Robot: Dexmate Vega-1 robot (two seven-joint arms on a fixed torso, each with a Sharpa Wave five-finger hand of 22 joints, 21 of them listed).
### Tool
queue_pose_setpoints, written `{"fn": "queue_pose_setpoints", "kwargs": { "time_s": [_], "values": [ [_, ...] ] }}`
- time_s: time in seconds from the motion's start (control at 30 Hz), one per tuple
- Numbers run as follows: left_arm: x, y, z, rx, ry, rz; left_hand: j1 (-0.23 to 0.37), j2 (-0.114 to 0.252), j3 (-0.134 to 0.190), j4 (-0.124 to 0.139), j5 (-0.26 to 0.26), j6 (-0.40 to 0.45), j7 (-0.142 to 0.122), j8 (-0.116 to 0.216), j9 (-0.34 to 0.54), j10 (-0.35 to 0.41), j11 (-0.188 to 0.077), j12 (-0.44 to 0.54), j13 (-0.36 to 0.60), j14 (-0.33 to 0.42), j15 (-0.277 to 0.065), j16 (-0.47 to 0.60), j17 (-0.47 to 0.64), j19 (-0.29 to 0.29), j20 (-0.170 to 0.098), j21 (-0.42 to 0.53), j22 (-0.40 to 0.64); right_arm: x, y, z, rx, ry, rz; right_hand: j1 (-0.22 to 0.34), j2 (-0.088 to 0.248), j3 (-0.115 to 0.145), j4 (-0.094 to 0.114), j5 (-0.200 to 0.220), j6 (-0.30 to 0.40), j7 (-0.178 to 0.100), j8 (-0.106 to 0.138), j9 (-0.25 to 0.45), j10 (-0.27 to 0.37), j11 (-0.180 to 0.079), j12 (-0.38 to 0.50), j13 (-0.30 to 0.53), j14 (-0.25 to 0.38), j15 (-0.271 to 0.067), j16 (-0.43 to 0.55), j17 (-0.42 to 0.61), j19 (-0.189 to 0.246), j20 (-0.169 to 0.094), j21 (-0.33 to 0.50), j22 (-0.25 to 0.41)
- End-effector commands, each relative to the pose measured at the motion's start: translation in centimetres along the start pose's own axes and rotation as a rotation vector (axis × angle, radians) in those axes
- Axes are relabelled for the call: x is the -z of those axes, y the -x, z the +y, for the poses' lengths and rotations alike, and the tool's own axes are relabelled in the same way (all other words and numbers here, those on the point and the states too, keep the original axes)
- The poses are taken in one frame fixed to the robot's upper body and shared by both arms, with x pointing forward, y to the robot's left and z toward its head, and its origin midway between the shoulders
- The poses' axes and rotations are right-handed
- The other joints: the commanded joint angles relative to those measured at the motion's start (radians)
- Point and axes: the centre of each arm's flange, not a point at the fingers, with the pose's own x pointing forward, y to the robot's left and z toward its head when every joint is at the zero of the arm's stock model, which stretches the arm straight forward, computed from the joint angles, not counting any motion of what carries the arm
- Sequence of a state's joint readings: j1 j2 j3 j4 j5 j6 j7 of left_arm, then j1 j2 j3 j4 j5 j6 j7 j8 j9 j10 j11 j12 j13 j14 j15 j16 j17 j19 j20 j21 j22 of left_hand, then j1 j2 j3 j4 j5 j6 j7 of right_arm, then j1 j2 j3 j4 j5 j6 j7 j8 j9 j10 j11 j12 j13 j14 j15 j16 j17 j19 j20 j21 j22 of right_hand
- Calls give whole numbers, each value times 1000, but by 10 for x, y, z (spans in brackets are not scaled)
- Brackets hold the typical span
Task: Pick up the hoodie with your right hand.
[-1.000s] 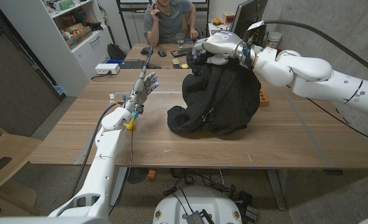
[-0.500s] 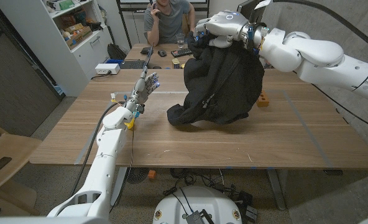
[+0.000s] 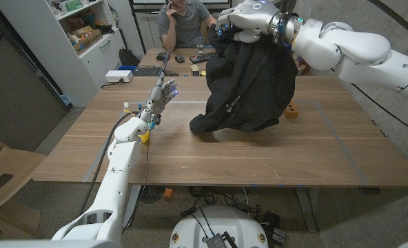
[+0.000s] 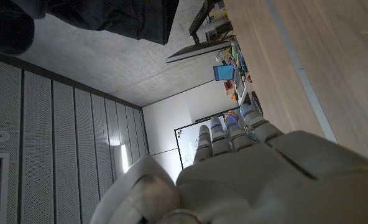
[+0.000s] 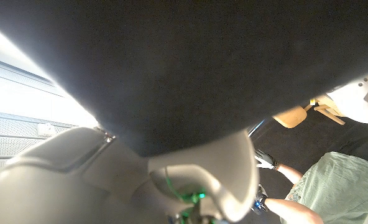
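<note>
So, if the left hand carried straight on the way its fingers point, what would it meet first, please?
Probably nothing soon: the left hand points up and toward the table's far edge, and the hoodie hangs off to its side. Depth is unclear.

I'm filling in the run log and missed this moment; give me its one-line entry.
right hand: grips black hoodie at top, raised | hoodie: lower end clear of table | left hand: open, holds nothing | phase: lifting
</note>
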State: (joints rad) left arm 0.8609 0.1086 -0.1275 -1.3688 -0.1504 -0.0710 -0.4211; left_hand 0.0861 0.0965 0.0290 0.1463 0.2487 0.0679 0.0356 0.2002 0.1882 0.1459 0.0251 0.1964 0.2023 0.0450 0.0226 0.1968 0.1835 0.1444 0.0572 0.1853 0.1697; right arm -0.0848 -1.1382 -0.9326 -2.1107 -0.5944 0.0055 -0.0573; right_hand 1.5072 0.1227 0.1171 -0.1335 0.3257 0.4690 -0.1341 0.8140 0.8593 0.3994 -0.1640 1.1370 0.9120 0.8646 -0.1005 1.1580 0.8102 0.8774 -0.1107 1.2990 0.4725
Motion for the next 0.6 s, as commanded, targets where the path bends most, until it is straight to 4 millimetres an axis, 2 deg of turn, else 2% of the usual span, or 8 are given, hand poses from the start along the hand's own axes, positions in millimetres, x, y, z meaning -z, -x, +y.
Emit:
{"fn": "queue_pose_setpoints", "kwargs": {
  "time_s": [0.03,0.6],
  "values": [
    [-1,-1,0,1,-1,5,-8,33,3,1,0,5,3,2,2,5,0,5,4,-2,3,8,6,-2,-4,4,4,3,0,-1,-16,7,0,44,38,-4,-1,5,-7,4,1,-4,-2,0,8,-1,9,-120,10,0,-5,-112,10,0],
    [-3,-1,1,-6,-14,10,-8,34,5,1,0,6,5,2,2,6,-1,5,4,-3,3,8,5,-4,-3,4,4,7,1,3,-48,-26,-14,42,39,-5,-1,6,-10,2,-1,-14,-9,0,16,-5,2,-120,23,-14,-18,-112,32,-14]
  ]
}}
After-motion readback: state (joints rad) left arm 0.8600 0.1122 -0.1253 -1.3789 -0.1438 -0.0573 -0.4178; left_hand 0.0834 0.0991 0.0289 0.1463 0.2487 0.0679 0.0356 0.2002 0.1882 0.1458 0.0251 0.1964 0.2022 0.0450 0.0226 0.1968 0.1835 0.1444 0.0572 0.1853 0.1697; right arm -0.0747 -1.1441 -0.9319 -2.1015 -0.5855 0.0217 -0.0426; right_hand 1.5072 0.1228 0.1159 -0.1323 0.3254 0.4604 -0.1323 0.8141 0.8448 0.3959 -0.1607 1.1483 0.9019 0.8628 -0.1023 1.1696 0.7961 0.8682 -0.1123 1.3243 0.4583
